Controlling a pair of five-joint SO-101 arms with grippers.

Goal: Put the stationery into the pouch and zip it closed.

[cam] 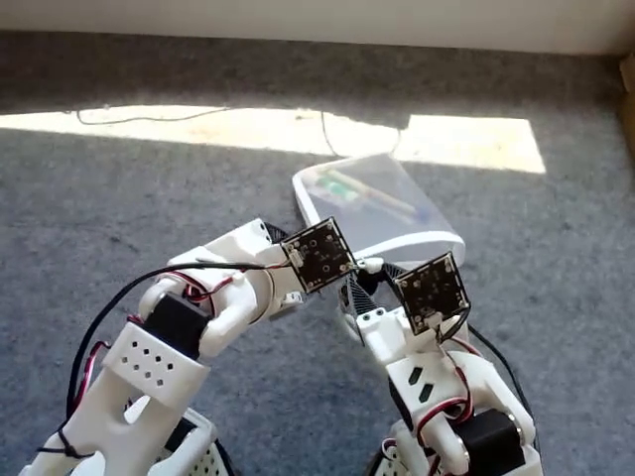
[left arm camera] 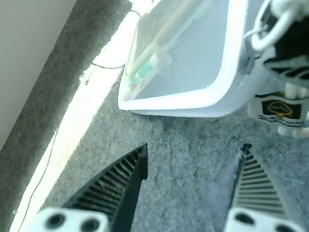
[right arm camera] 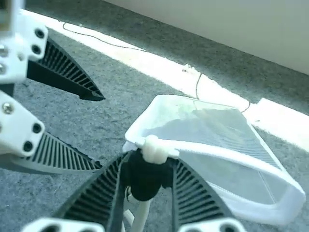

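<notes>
The pouch (cam: 382, 203) lies on grey carpet (cam: 149, 198) just ahead of both arms, partly in a sunlit strip (cam: 198, 127). From above, both grippers are partly hidden under their wrist boards. The left wrist view shows the left gripper (left arm camera: 193, 150) spread wide over bare carpet, just short of the pouch's white edge, with pens (left arm camera: 145, 67) visible through the mesh. The right wrist view shows the right gripper (right arm camera: 147, 162) pinched on the black zipper pull (right arm camera: 144, 181) at the pouch's near corner.
</notes>
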